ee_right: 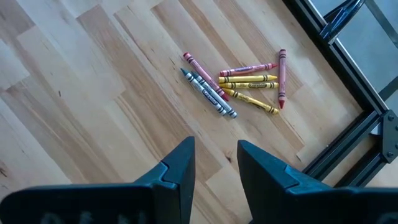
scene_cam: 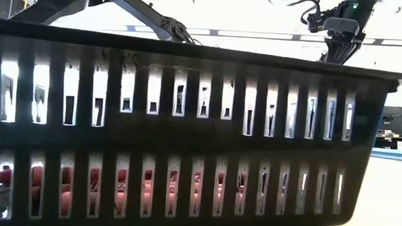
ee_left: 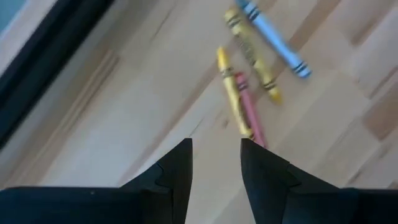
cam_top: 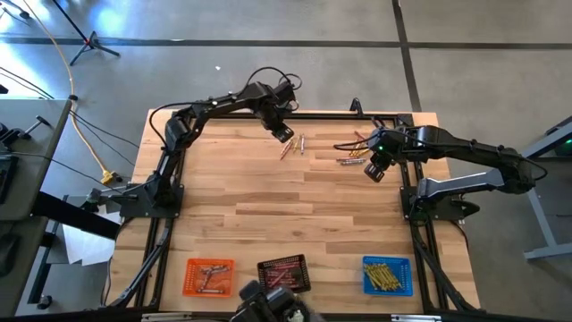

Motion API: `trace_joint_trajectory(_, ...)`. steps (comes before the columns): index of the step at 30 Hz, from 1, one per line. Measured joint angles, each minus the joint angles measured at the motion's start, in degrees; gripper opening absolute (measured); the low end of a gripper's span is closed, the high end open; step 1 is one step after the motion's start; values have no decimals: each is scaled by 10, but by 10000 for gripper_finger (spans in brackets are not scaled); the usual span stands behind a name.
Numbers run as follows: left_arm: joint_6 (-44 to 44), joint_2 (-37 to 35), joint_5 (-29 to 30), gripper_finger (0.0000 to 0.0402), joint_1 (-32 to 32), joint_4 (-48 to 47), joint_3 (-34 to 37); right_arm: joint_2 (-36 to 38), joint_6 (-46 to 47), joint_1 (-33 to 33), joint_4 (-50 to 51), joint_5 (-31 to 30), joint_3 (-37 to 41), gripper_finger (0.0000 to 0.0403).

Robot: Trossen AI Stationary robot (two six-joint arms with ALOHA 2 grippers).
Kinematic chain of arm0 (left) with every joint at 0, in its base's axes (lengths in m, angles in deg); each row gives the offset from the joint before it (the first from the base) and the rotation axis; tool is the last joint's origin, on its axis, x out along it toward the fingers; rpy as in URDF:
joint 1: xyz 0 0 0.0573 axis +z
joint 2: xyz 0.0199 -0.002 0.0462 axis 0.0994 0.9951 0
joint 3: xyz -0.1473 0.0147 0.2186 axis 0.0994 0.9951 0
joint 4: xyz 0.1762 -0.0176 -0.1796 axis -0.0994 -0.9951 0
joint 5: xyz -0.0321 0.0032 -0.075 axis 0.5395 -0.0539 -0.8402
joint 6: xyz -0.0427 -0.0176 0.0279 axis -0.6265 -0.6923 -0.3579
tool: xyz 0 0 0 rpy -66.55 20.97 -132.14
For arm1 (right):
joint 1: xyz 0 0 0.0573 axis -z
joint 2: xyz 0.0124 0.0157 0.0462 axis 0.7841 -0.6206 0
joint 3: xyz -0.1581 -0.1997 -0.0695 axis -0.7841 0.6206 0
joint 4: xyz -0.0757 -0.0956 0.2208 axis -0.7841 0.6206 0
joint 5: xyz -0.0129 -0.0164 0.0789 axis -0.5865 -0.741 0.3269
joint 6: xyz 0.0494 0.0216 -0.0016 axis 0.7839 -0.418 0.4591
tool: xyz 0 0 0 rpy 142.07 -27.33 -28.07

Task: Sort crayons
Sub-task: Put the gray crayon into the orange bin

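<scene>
Crayons lie loose on the counter at the far edge, a 2nd bunch just to their right. High view: left claw hangs right by the first bunch, right claw just beside the 2nd. Near edge has 3 trays: orange tray w/ crayons, black tray, blue tray holding yellow ones.

Low view: black tray wall fills nearly everything, reddish sticks glimpsed thru the lower slots; arms show only above the rim.

Left wrist view: left claw has its fingers parted, nothing between them, over bare wood just short of a yellow crayon and a pink crayon lying side by side; another yellow and a blue-grey crayon sit beyond.

Right wrist view: right claw also spread and empty, a cluster of red, grey & yellow crayons ahead near the counter's black frame.
</scene>
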Motion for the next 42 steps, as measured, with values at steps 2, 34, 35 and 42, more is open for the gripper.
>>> trace_joint_trajectory(2,-2,1,3,123,3,-22,0,0,0,0,0,0,0,105)
trace_joint_trajectory(34,27,64,-68,119,2,30,1,0,0,0,0,0,0,105)
trace_joint_trajectory(35,27,64,-75,120,2,27,1,0,0,0,0,0,0,105)
trace_joint_trajectory(42,37,55,-90,120,-5,8,0,0,0,0,0,0,0,105)
